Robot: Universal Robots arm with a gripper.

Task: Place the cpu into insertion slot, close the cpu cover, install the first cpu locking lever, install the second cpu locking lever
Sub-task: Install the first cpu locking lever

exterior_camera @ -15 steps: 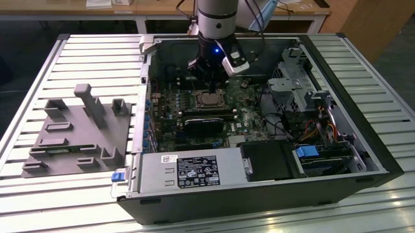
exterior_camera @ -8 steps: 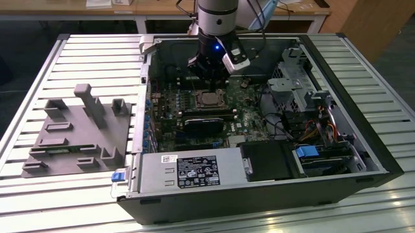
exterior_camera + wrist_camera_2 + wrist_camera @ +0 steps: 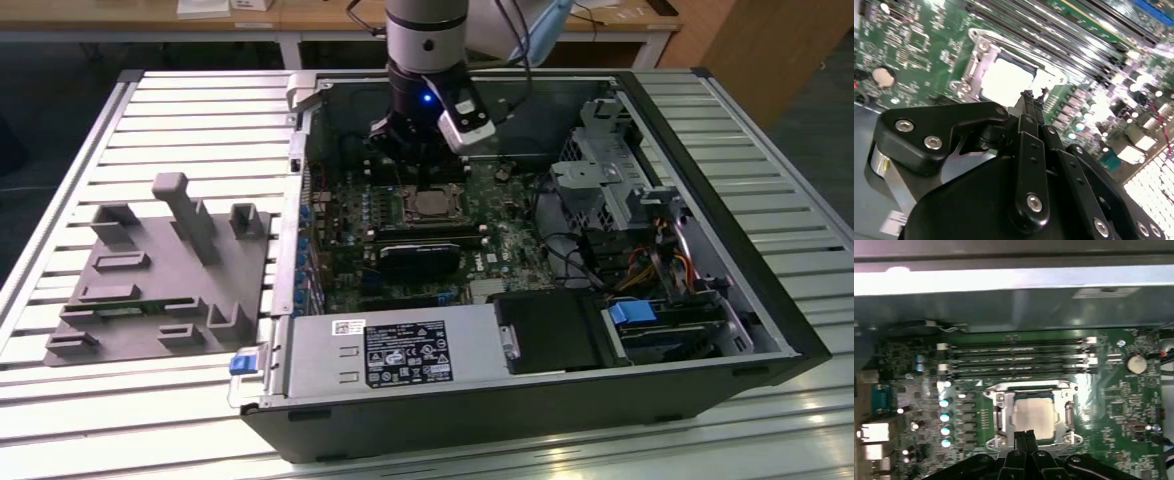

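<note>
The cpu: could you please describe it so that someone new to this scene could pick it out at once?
Look inside the open computer case at the green motherboard. Beside the long black memory slots sits the insertion slot with its silvery rim. The cpu is the small flat square within it, with a silver-grey metal top unlike the dark parts around.

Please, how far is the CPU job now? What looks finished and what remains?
Done: the small square chip with silver-grey metal top lies in the square black socket with silvery rim, and the thin silvery metal cover frame seems flat over it. In hand: the shut black gripper sits at the socket's edge, gripping nothing visible. Left: the two lever-locking steps, which I cannot judge here.
</note>
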